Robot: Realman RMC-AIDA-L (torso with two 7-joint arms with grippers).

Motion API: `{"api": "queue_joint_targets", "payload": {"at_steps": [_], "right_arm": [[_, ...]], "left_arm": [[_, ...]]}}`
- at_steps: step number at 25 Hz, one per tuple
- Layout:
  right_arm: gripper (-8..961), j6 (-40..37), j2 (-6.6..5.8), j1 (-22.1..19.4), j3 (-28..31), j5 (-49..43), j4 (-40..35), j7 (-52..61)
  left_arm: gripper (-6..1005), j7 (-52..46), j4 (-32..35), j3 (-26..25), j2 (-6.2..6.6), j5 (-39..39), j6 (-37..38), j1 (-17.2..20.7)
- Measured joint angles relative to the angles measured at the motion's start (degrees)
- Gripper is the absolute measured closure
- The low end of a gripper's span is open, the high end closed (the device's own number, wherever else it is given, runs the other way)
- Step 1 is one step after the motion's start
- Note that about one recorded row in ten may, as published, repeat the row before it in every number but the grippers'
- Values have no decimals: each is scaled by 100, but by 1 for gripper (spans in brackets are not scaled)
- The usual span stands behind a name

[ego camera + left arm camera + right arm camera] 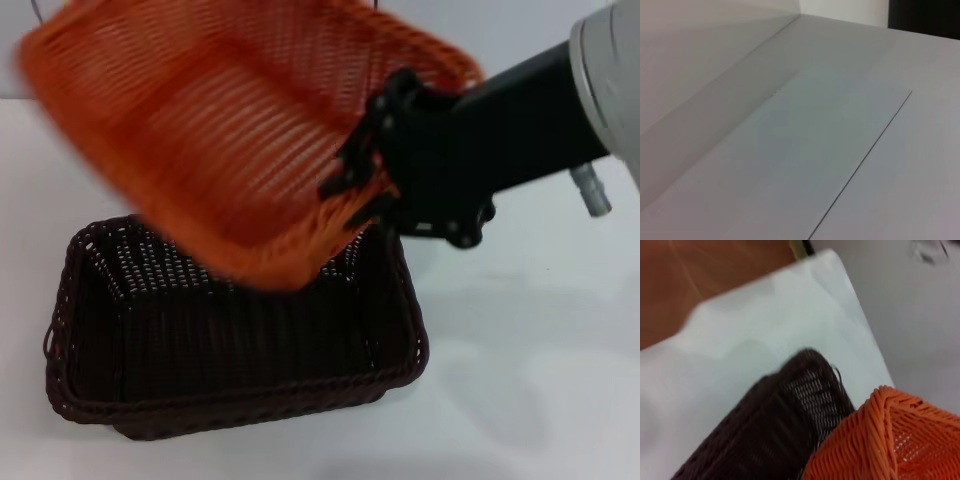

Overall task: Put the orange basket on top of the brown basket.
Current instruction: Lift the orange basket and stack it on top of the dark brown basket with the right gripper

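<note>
The brown basket [235, 335] is set on the white table [540, 380], toward the robot's left of centre. The orange basket [235, 130] is held tilted in the air above it, clamped at its right rim by the right gripper [365, 185], its low edge hanging over the brown one's far side.

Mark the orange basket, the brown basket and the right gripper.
orange basket [230, 130]: head view, on its woven floor, tilted in the air.
brown basket [240, 345]: head view, on its inner floor.
right gripper [352, 190]: head view, where the fingers clamp the orange rim.
</note>
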Motion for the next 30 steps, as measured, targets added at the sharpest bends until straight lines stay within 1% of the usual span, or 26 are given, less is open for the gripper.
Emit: {"api": "queue_joint_targets", "payload": {"at_steps": [1,3,4,5,6,7,8,10,13,15,17,18,19,20,21,22,24,25,26,28,29,30], "right_arm": [[791,0,0,0,0,0,0,0],[790,-38,4,-104,88,384,-267,-851],[790,-38,4,-104,88,384,-267,-851],[790,-29,13,-135,203,639,-537,-1379],[790,-29,13,-135,203,639,-537,-1379],[790,-1,8,-157,314,866,-795,-1787],[790,-1,8,-157,314,866,-795,-1787],[790,48,-18,-249,443,1126,-1137,-2441],[790,75,-21,-339,483,1164,-1280,-2767],[790,151,-22,-486,554,1198,-1406,-3075],[790,223,-57,-611,620,1313,-1525,-3302],[790,223,-57,-611,620,1313,-1525,-3302],[790,239,-102,-682,645,1427,-1617,-3438],[790,247,-267,-790,684,1728,-1883,-3744],[790,247,-267,-790,684,1728,-1883,-3744],[790,248,-368,-824,699,1897,-2062,-3903],[790,248,-522,-832,736,2089,-2385,-4108],[790,248,-626,-760,793,2137,-2741,-4303],[790,248,-626,-760,793,2137,-2741,-4303],[790,247,-673,-653,860,2049,-3024,-4431],[790,246,-692,-574,900,1971,-3166,-4477],[790,247,-744,-416,978,1820,-3466,-4615]], "left_arm": [[346,0,0,0,0,0,0,0],[346,13,69,-4,-3,-16,-103,0],[347,13,69,-4,-3,-16,-103,0],[347,18,87,-6,-3,-17,-186,6],[347,18,87,-6,-3,-17,-186,6],[347,23,119,-7,-3,-19,-259,24],[347,23,119,-7,-3,-19,-259,24],[347,24,143,-9,-5,-21,-278,41],[347,25,162,-9,-10,-24,-278,42],[347,26,197,-9,-13,-26,-293,35],[347,30,216,-9,-12,-27,-298,23],[347,37,231,-9,-12,-28,-302,7],[347,37,246,-9,-13,-26,-312,-1],[347,38,286,-9,-13,-27,-356,-14],[347,38,286,-9,-13,-27,-356,-14],[347,38,349,-9,-13,-27,-436,-29],[347,38,398,-8,-15,-26,-490,-36],[347,38,493,-8,-17,-25,-595,-42],[347,38,493,-8,-17,-25,-595,-42],[347,38,583,-9,-22,-25,-679,-44],[347,38,631,-8,-25,-25,-717,-44],[347,40,689,-8,-27,-27,-750,-41]]}}
